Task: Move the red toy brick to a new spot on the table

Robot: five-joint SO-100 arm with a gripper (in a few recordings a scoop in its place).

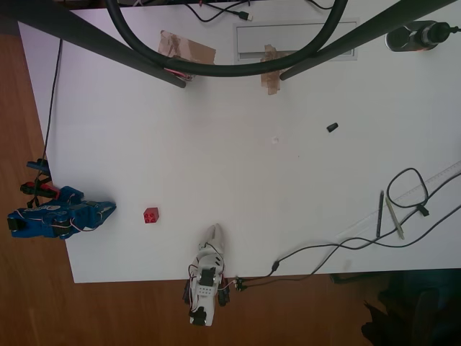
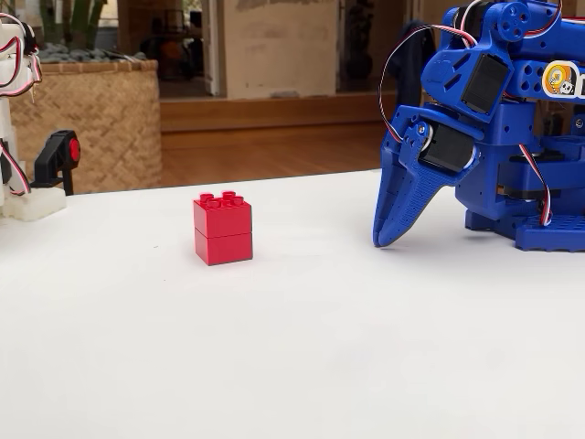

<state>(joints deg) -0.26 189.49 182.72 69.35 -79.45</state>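
The red toy brick (image 2: 222, 229) was a small studded cube, apparently two pieces stacked, upright on the table (image 1: 238, 180). It sat near the table's lower edge in the overhead view, bare white surface around it. Beside the brick, apart, the blue gripper (image 2: 388, 233) pointed down, fingers together, holding nothing.

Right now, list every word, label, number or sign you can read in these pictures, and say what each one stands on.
No text can be read.
Round orange and white sticker on the blue arm: cut off by the picture's edge, no word legible.
Ruler on the table: markings too small to read.
Red toy brick: no print visible.
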